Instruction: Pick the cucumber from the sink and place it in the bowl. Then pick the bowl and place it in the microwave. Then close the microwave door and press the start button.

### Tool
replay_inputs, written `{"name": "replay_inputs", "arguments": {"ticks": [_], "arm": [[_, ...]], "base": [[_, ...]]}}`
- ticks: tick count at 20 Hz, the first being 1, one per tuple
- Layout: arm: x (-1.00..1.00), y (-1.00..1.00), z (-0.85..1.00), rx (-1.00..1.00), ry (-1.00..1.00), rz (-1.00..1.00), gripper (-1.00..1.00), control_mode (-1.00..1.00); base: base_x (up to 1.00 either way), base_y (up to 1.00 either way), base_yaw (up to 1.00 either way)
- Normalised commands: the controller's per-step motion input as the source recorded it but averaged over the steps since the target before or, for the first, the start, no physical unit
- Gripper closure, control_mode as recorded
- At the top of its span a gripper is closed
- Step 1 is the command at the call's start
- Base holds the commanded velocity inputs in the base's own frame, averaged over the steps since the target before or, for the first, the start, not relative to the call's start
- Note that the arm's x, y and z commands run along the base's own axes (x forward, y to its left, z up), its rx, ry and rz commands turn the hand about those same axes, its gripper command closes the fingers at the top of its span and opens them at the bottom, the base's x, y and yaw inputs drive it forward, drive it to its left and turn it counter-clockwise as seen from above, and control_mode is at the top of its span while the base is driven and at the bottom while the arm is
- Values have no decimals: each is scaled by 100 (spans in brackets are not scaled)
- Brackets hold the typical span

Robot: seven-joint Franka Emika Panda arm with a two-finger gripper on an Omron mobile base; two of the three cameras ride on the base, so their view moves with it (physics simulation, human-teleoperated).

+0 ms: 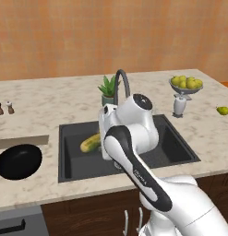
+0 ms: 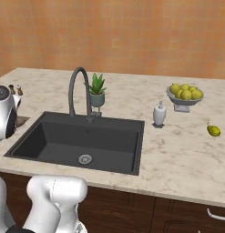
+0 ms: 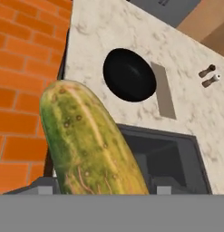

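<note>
While the arm leans over the basin, this is how things lie:

cucumber: in the hand view the cucumber (image 3: 88, 145) looms large and close, rising from between the finger bases; in the left base view it (image 1: 90, 143) shows yellow-green over the left part of the sink, just beside the wrist; I judge it lifted off the sink floor, though contact with the floor cannot be ruled out
gripper: its tips are hidden in every view; the jaws seem closed on the wide cucumber, which sits along the camera's line as a held thing would; a grip near one end would explain the length jutting forward
sink: the sink (image 2: 50, 139) lies dark and bare around its drain (image 2: 85, 159); faucet (image 2: 77, 88) at the back rim
bowl: the black bowl (image 1: 18, 161) rests on the worktop (image 1: 51, 106) left of the sink, apart from it; the hand view looks toward it (image 3: 129, 74), fitting a carry that way
step: placing in the bowl not yet done
rest: fruit bowl (image 2: 185, 94), soap bottle (image 2: 159, 113), loose pear (image 2: 213, 130), well apart on the right; plant behind the sink by the faucet
</note>
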Motion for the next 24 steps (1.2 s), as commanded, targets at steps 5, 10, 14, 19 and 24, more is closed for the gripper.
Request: {"name": "replay_inputs", "arguments": {"ticks": [5, 10, 14, 19, 24], "arm": [[2, 40, -17, 7, 13, -1, 100, -100], [19, 80, -7, 0, 23, -8, 100, -100], [35, 52, -1, -3, 14, -5, 100, -100], [39, 61, -13, -4, 4, -9, 100, -100], [31, 58, -22, 0, 4, -12, 100, -100]], "base": [[0, 0, 0], [0, 0, 0], [0, 0, 0], [0, 0, 0], [0, 0, 0]]}}
